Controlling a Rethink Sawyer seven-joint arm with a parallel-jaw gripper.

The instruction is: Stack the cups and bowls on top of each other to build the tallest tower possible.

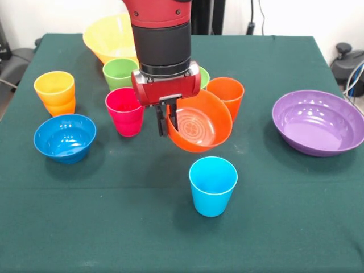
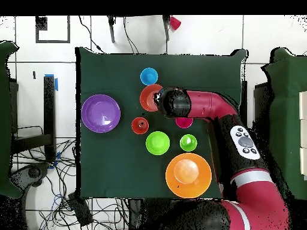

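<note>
My gripper (image 1: 167, 122) is shut on the rim of the orange bowl (image 1: 200, 124), one finger inside and one outside. The bowl hangs tilted, its opening facing the camera, just above the table and behind the light blue cup (image 1: 212, 185). In the overhead view the orange bowl (image 2: 149, 97) lies next to the light blue cup (image 2: 149, 76). A magenta cup (image 1: 125, 111), a green cup (image 1: 120, 73) and an orange cup (image 1: 226, 92) stand around the gripper. A yellow-orange cup (image 1: 54, 86) stands at the left.
The blue bowl (image 1: 64, 137) stands front left and the purple bowl (image 1: 318, 121) at the right. The large yellow bowl (image 1: 109, 35) is at the back. A light green bowl (image 1: 204, 76) peeks out behind the gripper. The green table (image 1: 114, 227) ends near the purple bowl.
</note>
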